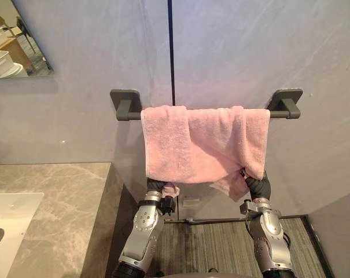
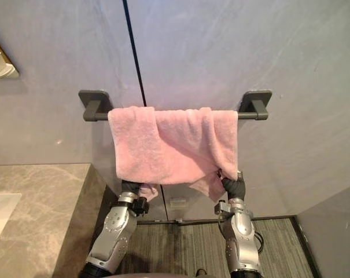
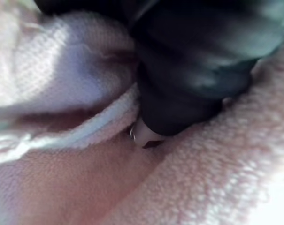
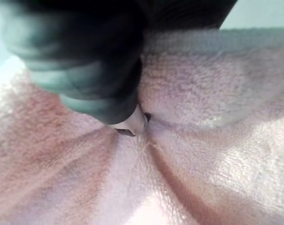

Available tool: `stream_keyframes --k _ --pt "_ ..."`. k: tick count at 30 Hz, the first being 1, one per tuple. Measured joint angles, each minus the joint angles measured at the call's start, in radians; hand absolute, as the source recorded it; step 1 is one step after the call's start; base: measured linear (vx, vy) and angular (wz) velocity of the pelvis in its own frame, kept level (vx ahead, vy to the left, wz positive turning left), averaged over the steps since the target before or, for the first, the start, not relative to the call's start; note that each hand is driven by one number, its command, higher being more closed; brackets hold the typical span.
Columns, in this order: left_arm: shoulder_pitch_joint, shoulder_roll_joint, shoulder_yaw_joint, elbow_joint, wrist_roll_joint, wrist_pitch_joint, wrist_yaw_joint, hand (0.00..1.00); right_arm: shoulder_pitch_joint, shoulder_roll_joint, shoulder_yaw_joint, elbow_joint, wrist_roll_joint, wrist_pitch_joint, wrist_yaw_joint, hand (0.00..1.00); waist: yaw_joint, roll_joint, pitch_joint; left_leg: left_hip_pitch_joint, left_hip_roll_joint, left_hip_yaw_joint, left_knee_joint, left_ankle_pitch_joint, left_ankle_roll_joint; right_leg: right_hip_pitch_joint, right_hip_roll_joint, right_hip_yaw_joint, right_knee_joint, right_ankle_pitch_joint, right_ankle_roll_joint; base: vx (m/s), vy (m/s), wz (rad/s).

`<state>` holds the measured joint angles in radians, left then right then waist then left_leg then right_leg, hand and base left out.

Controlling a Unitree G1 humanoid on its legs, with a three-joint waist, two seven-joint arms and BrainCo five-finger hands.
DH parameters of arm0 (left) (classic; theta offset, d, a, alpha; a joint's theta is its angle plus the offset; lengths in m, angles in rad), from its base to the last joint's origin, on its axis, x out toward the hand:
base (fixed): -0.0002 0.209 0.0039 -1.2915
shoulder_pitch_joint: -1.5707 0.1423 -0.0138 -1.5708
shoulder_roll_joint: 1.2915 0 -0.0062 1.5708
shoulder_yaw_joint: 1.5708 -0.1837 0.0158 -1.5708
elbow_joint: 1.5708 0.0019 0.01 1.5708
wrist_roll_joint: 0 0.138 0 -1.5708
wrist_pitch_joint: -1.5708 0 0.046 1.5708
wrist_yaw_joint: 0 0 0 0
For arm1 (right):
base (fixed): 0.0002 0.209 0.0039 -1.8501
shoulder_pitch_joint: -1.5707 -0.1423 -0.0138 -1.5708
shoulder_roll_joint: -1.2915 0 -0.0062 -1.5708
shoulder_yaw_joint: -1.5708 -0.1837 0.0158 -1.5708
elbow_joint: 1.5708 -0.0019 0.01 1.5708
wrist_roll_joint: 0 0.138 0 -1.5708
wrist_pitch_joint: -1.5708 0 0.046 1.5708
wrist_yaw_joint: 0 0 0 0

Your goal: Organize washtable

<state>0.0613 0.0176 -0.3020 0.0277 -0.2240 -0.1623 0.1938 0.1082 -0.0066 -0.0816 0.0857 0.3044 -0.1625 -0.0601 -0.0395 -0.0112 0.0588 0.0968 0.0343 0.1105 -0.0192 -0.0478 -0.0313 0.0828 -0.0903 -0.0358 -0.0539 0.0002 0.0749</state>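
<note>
A pink towel (image 1: 203, 145) hangs crumpled over a dark grey wall bar (image 1: 279, 114), its lower edge uneven with a corner dangling at the lower right. My left hand (image 1: 156, 186) reaches up under the towel's lower left edge, hidden past the dark wrist cover. At the lower right corner, my right hand (image 1: 258, 186) goes behind the cloth in the same way. In the left wrist view the dark cover (image 3: 193, 70) is buried among towel folds (image 3: 85, 178). The right wrist view has the cover (image 4: 95, 61) pressed into pink cloth (image 4: 203, 140).
A marble counter (image 1: 59, 197) with a white sink (image 1: 7, 220) stands at the left, its side close to my left arm. A mirror (image 1: 15, 40) hangs at the upper left. Striped floor (image 1: 209, 243) lies below, and a grey wall (image 1: 336, 231) closes the right.
</note>
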Motion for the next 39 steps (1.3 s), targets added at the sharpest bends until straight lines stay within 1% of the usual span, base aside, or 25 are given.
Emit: stream_keyframes --k 9,16,20,26,30,36,39 --pt "0.000 0.004 -0.005 0.025 0.000 0.001 -0.018 1.00 0.005 0.004 -0.011 0.029 0.001 -0.025 0.000 1.00 -0.002 0.004 0.000 0.003 -0.001 0.005 -0.001 -0.003 0.000 -0.001 0.000 0.006 0.001 -0.002 0.003 -0.01 -0.001 -0.02" --pt "0.000 0.004 -0.012 0.060 0.000 0.001 -0.019 1.00 -0.001 0.019 -0.029 0.048 0.001 -0.029 0.000 1.00 -0.003 0.005 0.000 0.003 -0.001 0.004 -0.001 -0.003 -0.001 -0.003 -0.001 0.006 0.009 -0.006 0.007 -0.02 -0.011 0.00" --pt "0.000 0.004 -0.012 0.061 0.000 0.001 -0.019 1.00 -0.001 0.021 -0.033 0.049 0.001 -0.029 0.000 1.00 -0.004 0.005 0.000 0.002 -0.002 0.002 -0.001 -0.003 -0.001 -0.016 -0.003 0.006 0.035 -0.020 0.011 0.00 0.000 0.00" --pt "0.000 0.004 -0.012 0.064 0.000 0.001 -0.019 1.00 -0.003 0.026 -0.036 0.061 0.009 -0.034 0.000 1.00 -0.004 0.005 0.000 0.001 -0.003 0.001 -0.001 -0.003 -0.001 -0.017 -0.003 0.006 0.035 -0.021 0.011 0.00 0.000 0.00" --pt "0.000 0.004 -0.012 0.086 0.000 0.001 -0.019 1.00 -0.014 0.036 -0.042 0.090 0.009 -0.054 0.000 1.00 -0.004 0.005 0.000 0.001 -0.003 0.001 -0.001 -0.003 -0.001 -0.017 -0.003 0.005 0.036 -0.022 0.011 0.00 0.000 0.00" --pt "0.000 0.006 -0.011 0.115 0.000 0.001 -0.019 1.00 -0.023 0.042 -0.045 0.122 0.010 -0.068 0.000 1.00 -0.004 0.007 0.000 0.001 -0.003 -0.004 -0.001 -0.003 0.000 -0.014 -0.003 -0.002 0.035 -0.022 0.011 -0.02 -0.012 0.02" --pt "0.000 0.008 -0.008 0.145 -0.001 0.001 -0.019 1.00 -0.047 0.043 -0.045 0.157 0.009 -0.068 0.001 1.00 -0.004 0.009 -0.001 0.002 -0.002 -0.012 -0.001 -0.002 -0.001 -0.007 -0.002 -0.017 0.031 -0.021 0.010 -0.03 -0.026 0.08"
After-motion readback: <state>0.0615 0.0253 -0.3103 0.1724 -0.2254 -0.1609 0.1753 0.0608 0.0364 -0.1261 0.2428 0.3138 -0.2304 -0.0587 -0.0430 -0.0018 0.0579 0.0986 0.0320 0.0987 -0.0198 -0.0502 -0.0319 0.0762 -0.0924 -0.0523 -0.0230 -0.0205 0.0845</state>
